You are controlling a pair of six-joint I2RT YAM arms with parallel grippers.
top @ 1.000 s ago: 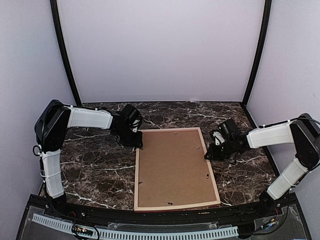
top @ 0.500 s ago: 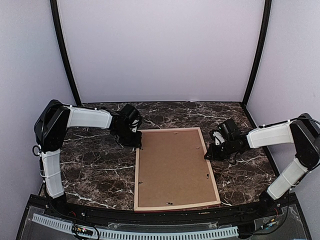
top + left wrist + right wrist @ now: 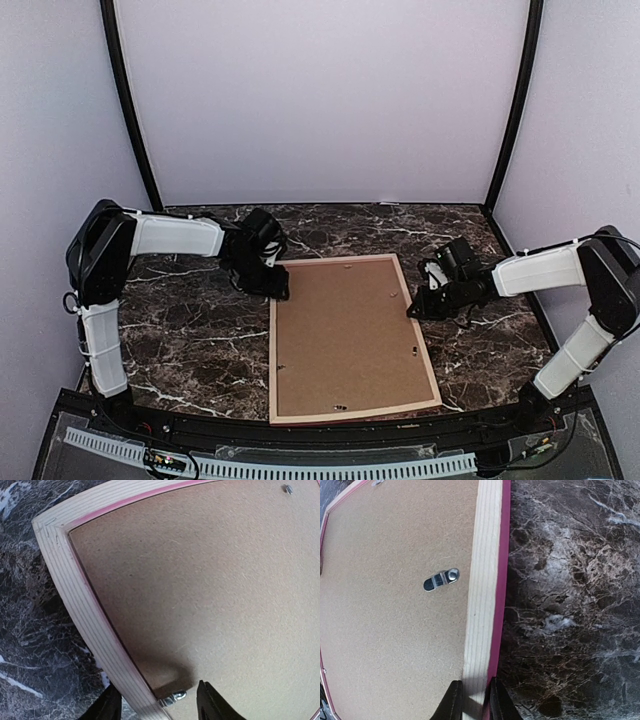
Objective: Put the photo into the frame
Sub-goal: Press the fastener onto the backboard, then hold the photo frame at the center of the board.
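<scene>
The frame [image 3: 355,411] lies face down mid-bench, toward the near edge, with the board [image 3: 345,335] in it. The photo is not seen. The right gripper [image 3: 474,702] appears clenched on the right rail. The left gripper [image 3: 157,705] is spread beside a clip [image 3: 174,696], which should be turned gently while the frame is steadied.

Your left end effector [image 3: 279,289] has stayed by the frame [image 3: 272,370] at its far-left corner; your right end effector [image 3: 416,307] stayed in place.
</scene>
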